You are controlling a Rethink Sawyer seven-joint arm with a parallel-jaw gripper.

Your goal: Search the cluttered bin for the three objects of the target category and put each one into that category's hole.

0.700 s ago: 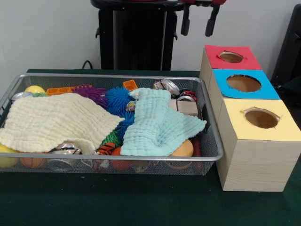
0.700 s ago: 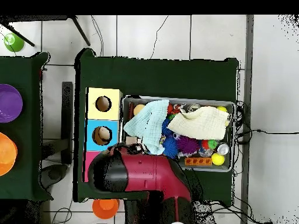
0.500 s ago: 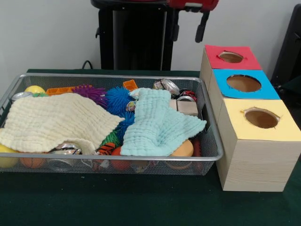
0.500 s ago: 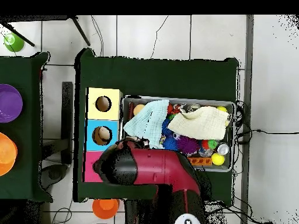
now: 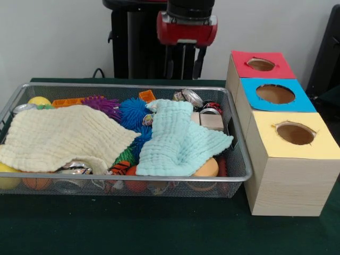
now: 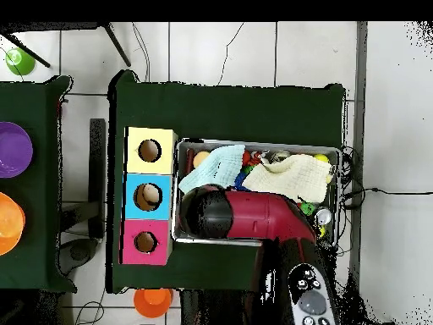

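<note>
The wire mesh bin (image 5: pixel 123 177) sits on the green table, also in the overhead view (image 6: pixel 254 142). A cream cloth (image 5: pixel 64 138) and a mint cloth (image 5: pixel 180 141) cover much of its clutter. No patterned cloth bundle shows plainly; they are hidden. The yellow-topped box's hole (image 5: pixel 295 133) is nearest the camera on the right, and at upper left in the overhead view (image 6: pixel 150 151). My gripper (image 5: pixel 184 65) hangs open and empty above the bin's far rim. In the overhead view my arm (image 6: pixel 254 216) covers it and the bin's lower half.
The blue-topped hole (image 5: pixel 275 94) and red-topped hole (image 5: pixel 260 64) lie behind the yellow one. The bin holds blue (image 5: pixel 133 111) and purple (image 5: pixel 101 103) spiky balls, cans (image 5: pixel 191 97), a wooden block (image 5: pixel 211 121) and orange balls. The pedestal (image 5: pixel 149 48) stands behind.
My gripper has swung from above the boxes leftward in the front view and come lower, now over the bin's far rim. It stays open. Nothing in the bin has moved.
</note>
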